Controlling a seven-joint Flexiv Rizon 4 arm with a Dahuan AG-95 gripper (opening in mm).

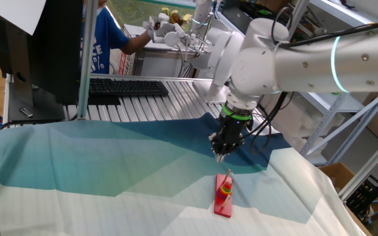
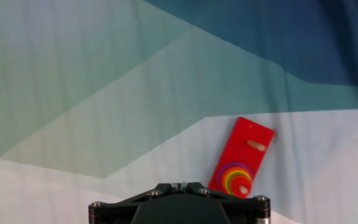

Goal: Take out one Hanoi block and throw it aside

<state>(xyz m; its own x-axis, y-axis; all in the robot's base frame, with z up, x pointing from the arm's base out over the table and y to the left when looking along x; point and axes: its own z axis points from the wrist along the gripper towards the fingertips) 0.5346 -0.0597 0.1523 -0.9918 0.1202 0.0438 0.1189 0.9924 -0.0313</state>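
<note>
The hand [image 1: 220,155] hangs in the air just right of centre in the fixed view, above the cloth-covered table [image 1: 77,164], with its fingertips pointing down and a clear gap beneath them. The tips look drawn close together there, but they are too small and dark to be sure, and the hand view shows only the black body of the hand at the bottom edge, so I cannot tell whether the fingers are apart or together. Nothing is seen between them.

Below the hand and slightly right in the fixed view lies the red base board [image 1: 224,198], long and flat, touching the cloth. The ring stack [image 1: 226,189] sits on the board's upper end around a peg. In the hand view the stack is at the board's lower end, close to the bottom edge, and the Hanoi block [image 2: 240,186] is the small red ring at its centre, on top, around the peg.

Open cloth lies to the left of the board and along the lower edge of the fixed view. A keyboard [image 1: 126,87] rests well apart at the upper left.
</note>
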